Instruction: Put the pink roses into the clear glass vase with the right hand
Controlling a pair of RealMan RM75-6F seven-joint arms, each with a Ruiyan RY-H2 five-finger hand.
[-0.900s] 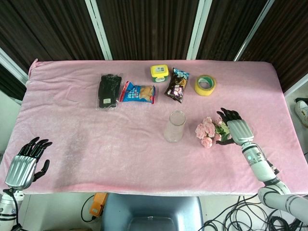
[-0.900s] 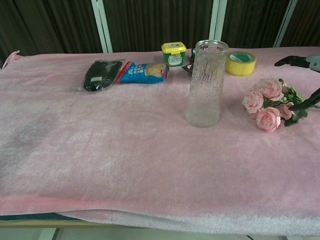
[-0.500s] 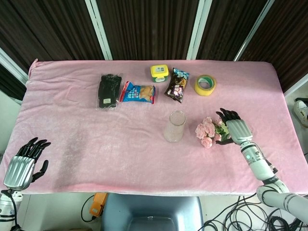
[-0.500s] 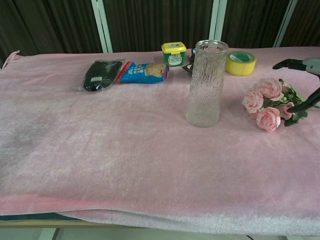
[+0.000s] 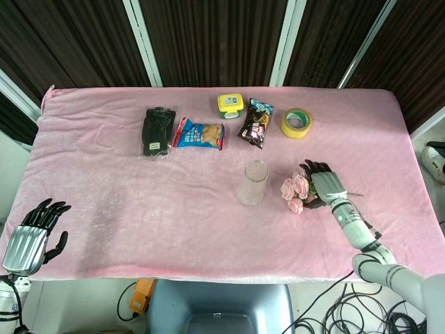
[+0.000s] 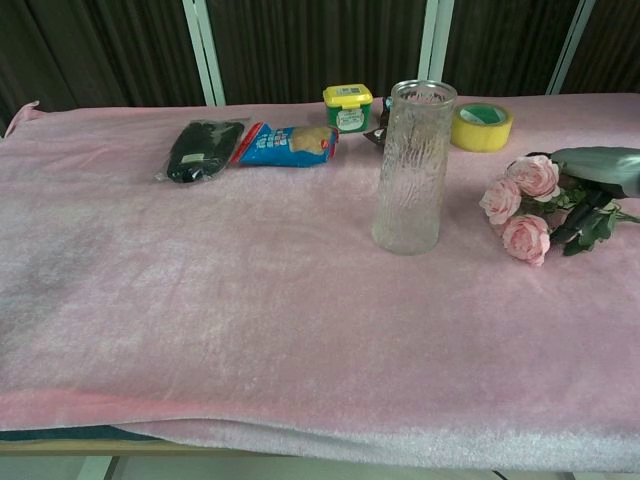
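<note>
The pink roses (image 5: pixel 295 190) (image 6: pixel 518 205) lie on the pink cloth just right of the clear glass vase (image 5: pixel 253 182) (image 6: pixel 412 166), which stands upright and empty. My right hand (image 5: pixel 324 186) (image 6: pixel 592 178) lies over the green stems and leaves, palm down. Its dark fingers reach past the blooms and the thumb dips into the leaves, and no closed grip shows. My left hand (image 5: pixel 29 238) hovers off the table's front left corner with its fingers spread and nothing in it; the chest view does not show it.
Along the back of the table lie a black glove pack (image 5: pixel 156 131), a blue snack bag (image 5: pixel 200 133), a yellow-lidded tub (image 5: pixel 230 105), a dark snack bag (image 5: pixel 255 123) and a yellow tape roll (image 5: pixel 296 122).
My right hand has moved left from beside the roses onto their stems, and the bouquet has shifted slightly toward the vase. My left hand has barely moved.
</note>
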